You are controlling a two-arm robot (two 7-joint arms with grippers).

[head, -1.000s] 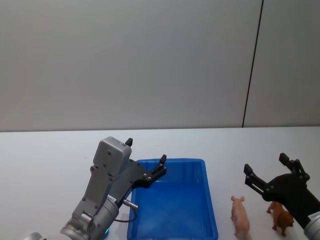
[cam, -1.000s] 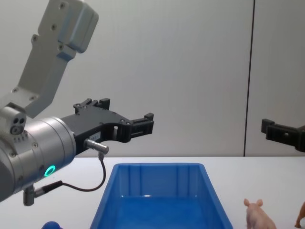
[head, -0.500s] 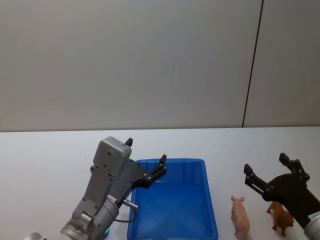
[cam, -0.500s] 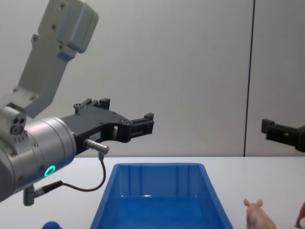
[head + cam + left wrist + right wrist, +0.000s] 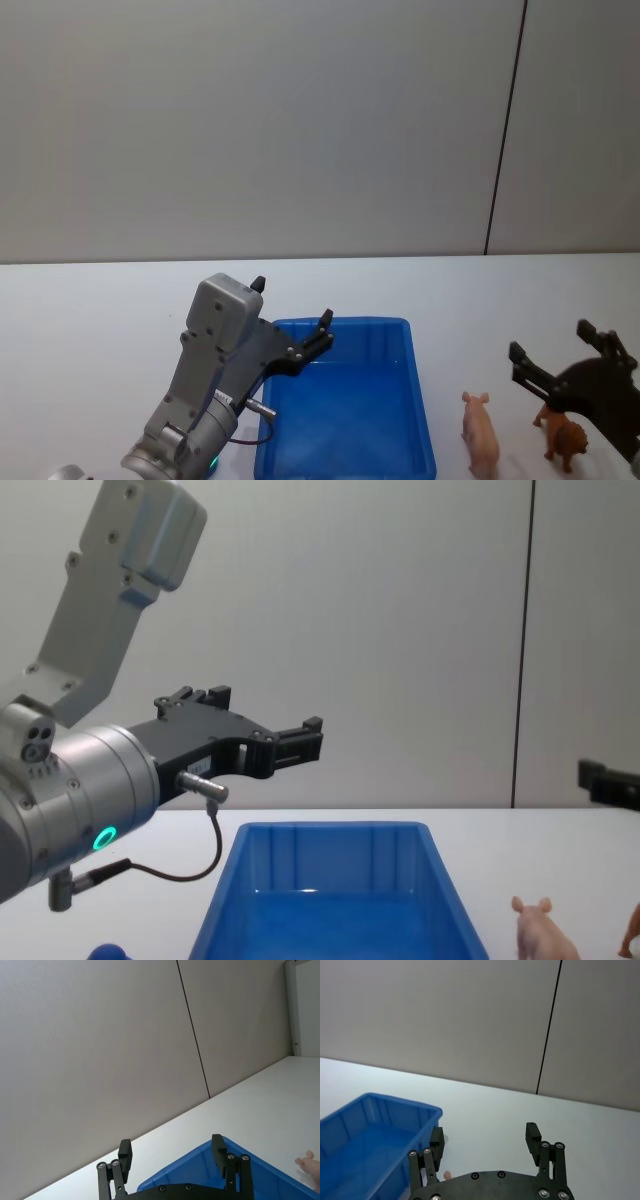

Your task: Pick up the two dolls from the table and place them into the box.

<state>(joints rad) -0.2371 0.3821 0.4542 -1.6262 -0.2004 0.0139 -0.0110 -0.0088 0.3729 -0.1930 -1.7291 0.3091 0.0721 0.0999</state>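
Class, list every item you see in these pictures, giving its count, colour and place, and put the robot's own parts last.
bin: one, bright blue, on the table at centre, no toy inside.
toy pig: one, pale pink, standing on the table right of the bin.
brown toy animal: one, brown, on the table right of the pig.
table: one, white, under everything.
wall: one, grey, dark vertical seam, behind the table.
left gripper: one, black, open, raised over the bin's left side.
right gripper: one, black, open, raised by the brown animal.
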